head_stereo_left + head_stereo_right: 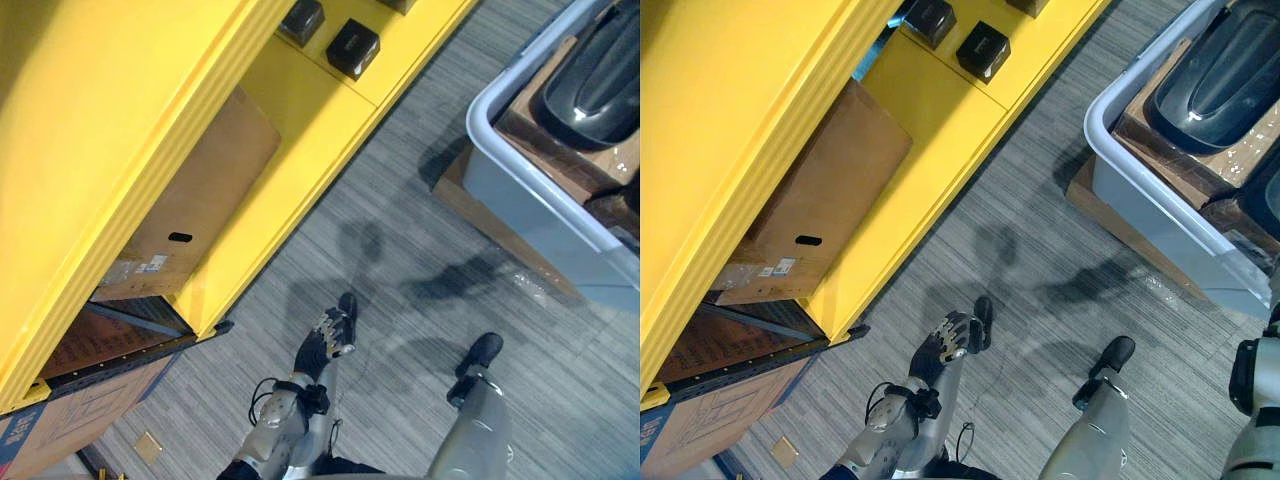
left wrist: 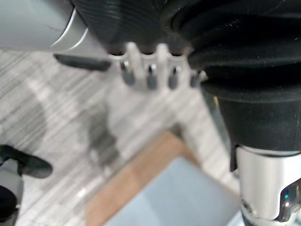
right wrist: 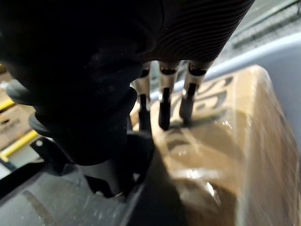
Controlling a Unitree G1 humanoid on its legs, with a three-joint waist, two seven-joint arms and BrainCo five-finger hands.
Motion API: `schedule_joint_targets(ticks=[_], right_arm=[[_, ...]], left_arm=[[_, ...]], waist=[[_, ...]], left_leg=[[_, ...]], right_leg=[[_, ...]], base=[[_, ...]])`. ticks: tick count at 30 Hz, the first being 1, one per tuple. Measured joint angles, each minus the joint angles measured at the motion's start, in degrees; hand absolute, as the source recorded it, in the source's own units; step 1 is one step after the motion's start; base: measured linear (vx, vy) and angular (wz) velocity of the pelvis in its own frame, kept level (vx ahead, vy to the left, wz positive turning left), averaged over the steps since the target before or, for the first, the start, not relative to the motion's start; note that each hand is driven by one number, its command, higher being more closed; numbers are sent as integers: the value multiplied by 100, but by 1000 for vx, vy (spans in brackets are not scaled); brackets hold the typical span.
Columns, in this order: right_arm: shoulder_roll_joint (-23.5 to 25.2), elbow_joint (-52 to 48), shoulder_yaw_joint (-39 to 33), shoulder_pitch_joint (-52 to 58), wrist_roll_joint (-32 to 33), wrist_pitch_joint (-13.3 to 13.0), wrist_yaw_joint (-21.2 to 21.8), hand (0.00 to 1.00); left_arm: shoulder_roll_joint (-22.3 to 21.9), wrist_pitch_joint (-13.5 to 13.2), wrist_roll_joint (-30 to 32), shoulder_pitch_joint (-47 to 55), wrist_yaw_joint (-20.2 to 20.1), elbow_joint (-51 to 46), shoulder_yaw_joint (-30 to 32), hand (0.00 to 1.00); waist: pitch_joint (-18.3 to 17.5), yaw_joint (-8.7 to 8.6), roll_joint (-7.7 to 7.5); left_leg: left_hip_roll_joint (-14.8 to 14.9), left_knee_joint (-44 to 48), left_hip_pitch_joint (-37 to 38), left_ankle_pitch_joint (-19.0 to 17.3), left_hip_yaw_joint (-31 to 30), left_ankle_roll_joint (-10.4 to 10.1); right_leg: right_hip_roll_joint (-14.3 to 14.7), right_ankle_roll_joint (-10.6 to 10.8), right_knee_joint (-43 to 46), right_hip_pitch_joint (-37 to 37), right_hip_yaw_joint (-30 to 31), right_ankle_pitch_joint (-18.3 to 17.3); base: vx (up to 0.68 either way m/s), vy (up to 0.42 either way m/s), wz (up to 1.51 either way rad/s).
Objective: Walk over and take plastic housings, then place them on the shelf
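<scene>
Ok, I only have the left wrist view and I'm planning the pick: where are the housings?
Observer: A black housing lies in the grey bin, at the robot's front right.
Operator: Is the right hand on it?
Observer: The right hand hangs over a wrapped carton, fingers straight.
Operator: And the shelf?
Observer: The yellow shelf stands on the left, small black boxes on it.

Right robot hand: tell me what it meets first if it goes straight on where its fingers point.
Probably the film-wrapped cardboard box in the grey tub: the right robot hand aims its straight fingers at the box's top. How near it is stays unclear.
</scene>
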Motion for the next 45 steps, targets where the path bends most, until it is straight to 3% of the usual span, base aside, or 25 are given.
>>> schedule_joint_targets(ticks=[4, 10, 15, 19, 23, 28, 33, 39, 41, 45], right_arm=[[-109, -94, 2, 29, -38, 122, 487, 100], [6, -203, -113, 85, -22, 386, 685, 100], [470, -242, -273, 181, -410, 238, 787, 100], [890, -304, -407, 165, -886, 19, 809, 100], [1204, -303, -398, 177, -1235, -35, 885, 100], [1408, -546, -316, 222, -1482, -127, 886, 100], [1496, -948, -229, 306, -1688, 45, 850, 100], [1639, -1953, 24, 412, -2315, 230, 827, 100], [1724, -2548, 122, 411, -2674, 220, 896, 100], [1731, -3032, 344, 363, -3254, 116, 1077, 100]], left_arm=[[-56, -7, 0, 1, -7, 8, 190, 0], [-79, 29, 4, 13, -12, -15, 409, 0], [-25, 7, 23, 122, -29, -268, 617, 0], [218, -75, 120, 250, -58, -595, 703, 0], [477, -116, 314, 315, -100, -1092, 870, 0], [568, -124, 623, 270, -227, -1807, 941, 0], [594, -108, 1228, -282, -258, -2183, 821, 0], [796, 267, 1442, -1509, -277, -2207, 863, 0], [979, 644, 1521, -2021, -291, -2183, 866, 0], [1085, 1175, 1715, -2878, -286, -1947, 866, 0]], waist=[[0, 16, -1], [1, 47, -4], [39, 43, -58], [181, -112, -262], [331, -236, -589], [320, -467, -841], [313, -718, -980], [244, -991, -1209], [203, -1077, -1327], [172, -1231, -1392]], left_leg=[[110, -6, 0, 14, -16, 22], [201, -69, 115, 32, -48, 6], [244, -244, 494, 54, -39, -30], [242, -537, 768, 182, -28, -95], [257, -948, 1233, 364, 27, -171], [266, -1392, 1630, 594, 100, -258], [325, -1559, 1782, 711, 127, -312], [412, -1555, 1822, 716, 298, -320], [474, -1541, 1830, 715, 457, -320], [516, -1544, 1832, 719, 551, -327]], right_leg=[[101, -11, 16, -24, -25, -7], [175, -24, -41, 145, -223, -15], [228, -37, -195, 538, -351, -21], [314, -73, -529, 838, -434, 77], [378, -88, -730, 1167, -449, 130], [396, -189, -728, 1325, -459, 72], [457, -299, -669, 1334, -422, 17], [521, -363, -671, 1211, -177, 78], [561, -375, -708, 1102, -1, 169], [600, -399, -727, 1014, 104, 220]], base=[[9, -65, -8], [3, -52, 1], [-17, -50, 3], [-9, -58, 4], [11, -73, 3], [-11, -48, -1], [-57, -27, -7], [-58, 11, -18], [-28, 19, -35], [-20, 1, -18]])
